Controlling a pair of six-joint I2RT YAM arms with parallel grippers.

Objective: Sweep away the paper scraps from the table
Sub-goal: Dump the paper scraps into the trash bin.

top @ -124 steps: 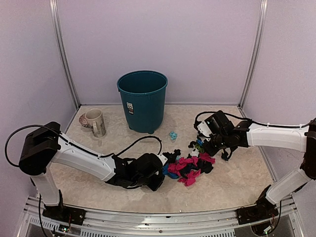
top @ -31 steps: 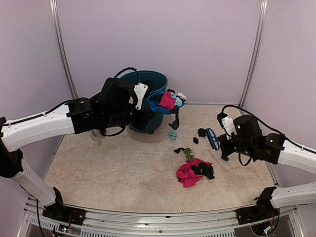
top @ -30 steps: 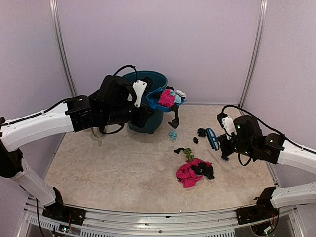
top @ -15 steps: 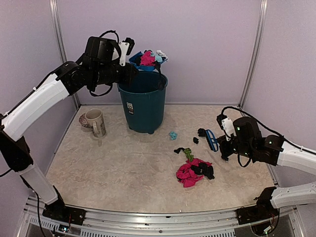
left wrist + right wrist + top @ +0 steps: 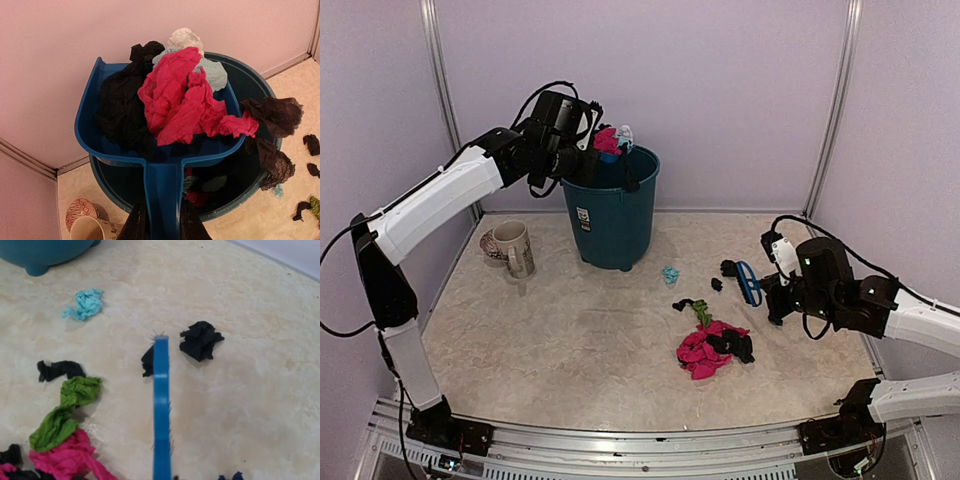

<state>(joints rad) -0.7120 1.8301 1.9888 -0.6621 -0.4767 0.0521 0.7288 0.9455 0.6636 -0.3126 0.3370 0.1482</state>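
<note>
My left gripper (image 5: 162,226) (image 5: 586,152) is shut on the handle of a blue dustpan (image 5: 112,145), held over the mouth of the teal bin (image 5: 610,215). The pan is heaped with pink, black, white and pale teal paper scraps (image 5: 180,105), and black ones hang off its right edge. More scraps lie inside the bin. On the table (image 5: 570,340) a pink and black pile (image 5: 705,350) remains, with a green scrap (image 5: 70,407), a teal one (image 5: 85,304) and black bits (image 5: 201,340). At the right, my right gripper (image 5: 770,292) is shut on a blue hand brush (image 5: 161,405), held just above the table.
A patterned mug (image 5: 512,247) stands left of the bin, and it also shows in the left wrist view as the mug (image 5: 87,227) below the pan. Lilac walls with metal posts close in the back and sides. A metal rail runs along the near edge.
The left arm lifted the loaded dustpan from the scrap pile on the table to above the bin, then brought it down and in over the rim. The right arm and brush rose a little.
</note>
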